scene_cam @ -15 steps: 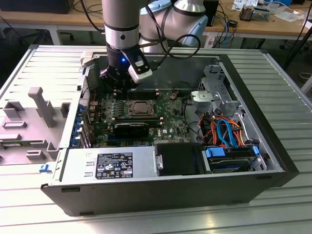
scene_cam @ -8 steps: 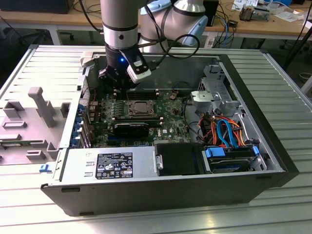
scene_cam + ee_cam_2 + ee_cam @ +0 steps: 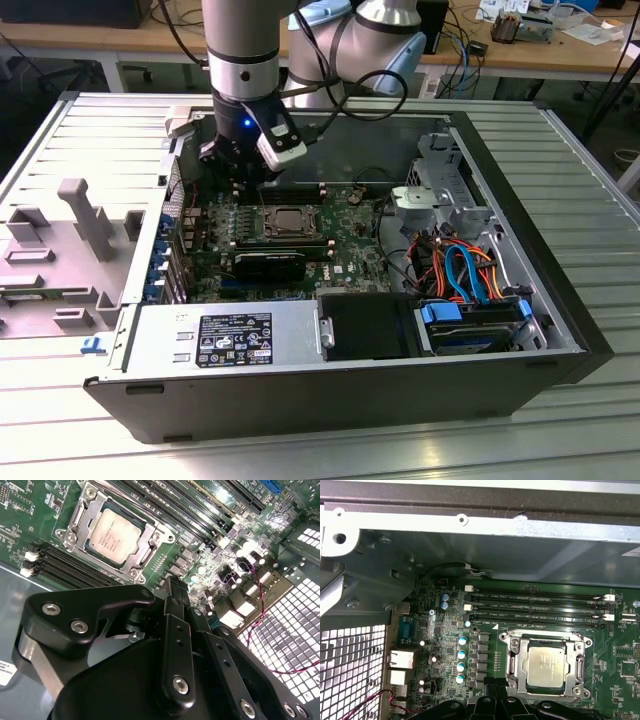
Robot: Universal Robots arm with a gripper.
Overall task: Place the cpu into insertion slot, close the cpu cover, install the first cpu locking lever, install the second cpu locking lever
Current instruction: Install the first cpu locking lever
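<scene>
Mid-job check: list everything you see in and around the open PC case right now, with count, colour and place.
cpu: one, silvery-grey, seated in the insertion slot.
insertion slot: one, silver-rimmed, on the green motherboard.
cpu cover: one, silver frame, lying closed around the chip.
motherboard: one, green, on the case floor.
memory slots: long black rows beside the socket.
power supply: one, grey, along the case's near wall.
cables: a bundle, orange and blue, toward the exterior view's right.
grey fixture: one, on the table at the exterior view's left.
gripper: one, black, hovering near the socket.
</scene>
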